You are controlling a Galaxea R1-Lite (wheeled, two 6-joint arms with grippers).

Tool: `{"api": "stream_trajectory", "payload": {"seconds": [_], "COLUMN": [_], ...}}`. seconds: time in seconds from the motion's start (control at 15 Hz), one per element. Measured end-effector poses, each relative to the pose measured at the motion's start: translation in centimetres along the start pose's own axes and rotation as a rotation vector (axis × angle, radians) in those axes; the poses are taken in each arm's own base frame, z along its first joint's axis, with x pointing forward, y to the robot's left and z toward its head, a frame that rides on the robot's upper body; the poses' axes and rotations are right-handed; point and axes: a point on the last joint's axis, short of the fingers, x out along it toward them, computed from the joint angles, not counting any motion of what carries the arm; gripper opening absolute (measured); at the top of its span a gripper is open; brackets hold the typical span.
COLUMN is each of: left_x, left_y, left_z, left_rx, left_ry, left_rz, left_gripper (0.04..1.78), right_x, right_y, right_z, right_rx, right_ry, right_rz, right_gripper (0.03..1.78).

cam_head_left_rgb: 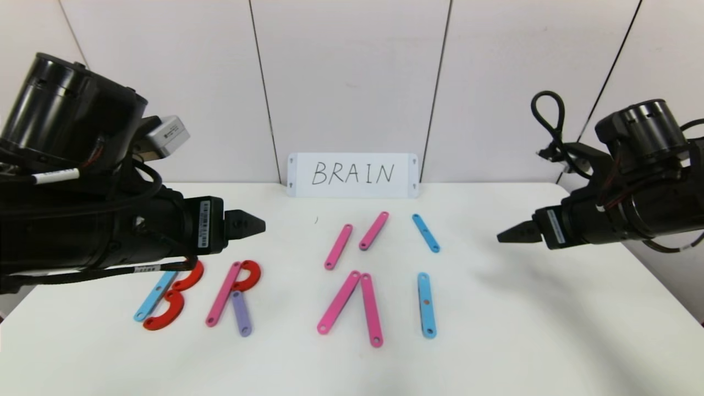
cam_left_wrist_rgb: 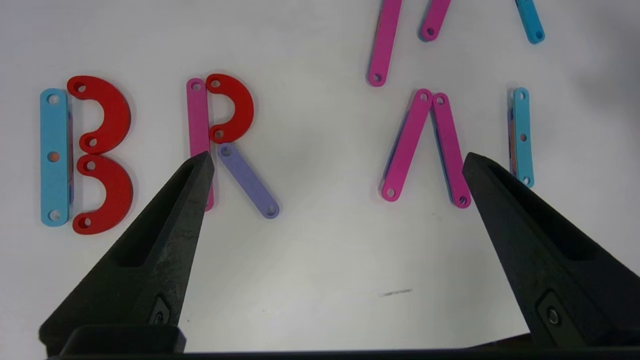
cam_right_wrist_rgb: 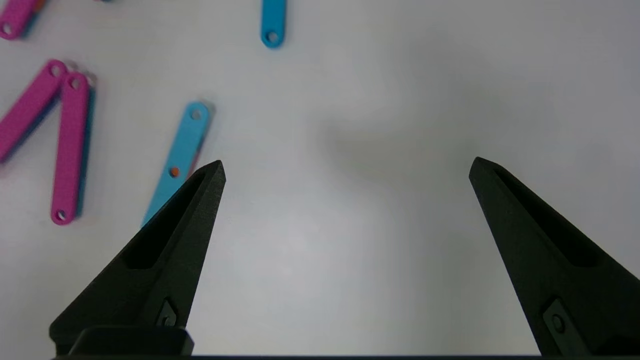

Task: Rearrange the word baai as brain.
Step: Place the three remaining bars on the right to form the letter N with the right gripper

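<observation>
The word lies in a row on the white table [cam_head_left_rgb: 495, 341]. A B of a blue bar and two red arcs [cam_head_left_rgb: 170, 300] is at the left. An R [cam_head_left_rgb: 234, 294] of a pink bar, red arc and purple bar [cam_left_wrist_rgb: 248, 180] is beside it. Two pink bars meet in an inverted V [cam_head_left_rgb: 355, 302]. A blue bar stands as an I [cam_head_left_rgb: 426, 304]. Behind them lie two loose pink bars [cam_head_left_rgb: 357, 236] and a short blue bar [cam_head_left_rgb: 425, 232]. My left gripper [cam_head_left_rgb: 256, 224] hovers open above the R. My right gripper [cam_head_left_rgb: 506, 235] hovers open to the right of the I [cam_right_wrist_rgb: 180, 155].
A white card reading BRAIN [cam_head_left_rgb: 352, 175] leans on the wall at the back of the table. Bare tabletop lies to the right of the blue I bar and along the front edge.
</observation>
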Motion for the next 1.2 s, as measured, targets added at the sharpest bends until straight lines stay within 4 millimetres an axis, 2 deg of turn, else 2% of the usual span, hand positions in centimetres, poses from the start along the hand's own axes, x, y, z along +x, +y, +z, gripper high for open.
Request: {"api": "stream_trajectory", "payload": {"seconds": [0.13, 0.33, 0.73, 0.93, 1.2], "left_x": [-0.8, -1.8, -3.6, -4.6, -5.4], "left_y": [0.2, 0.4, 0.8, 1.1, 1.3], "left_z": [0.0, -0.1, 0.0, -0.2, -0.3], "left_rx": [0.004, 0.022, 0.035, 0.056, 0.061], "left_ry": [-0.01, -0.026, -0.07, -0.08, -0.091], "left_rz": [-0.01, -0.017, -0.036, -0.04, -0.044], "left_gripper": [1.73, 1.73, 1.73, 1.73, 1.73], "right_x": [-0.2, 0.3, 4.9, 6.7, 9.2], "right_y": [1.8, 5.2, 12.8, 16.9, 19.9], "right_z": [2.1, 4.2, 6.7, 6.7, 5.4], "right_rx": [-0.053, -0.125, -0.185, -0.159, -0.182], "right_ry": [-0.112, -0.167, -0.164, -0.1, -0.02], "right_rz": [0.042, 0.124, 0.255, 0.31, 0.306], "right_gripper": [1.71, 1.71, 1.71, 1.71, 1.71]}}
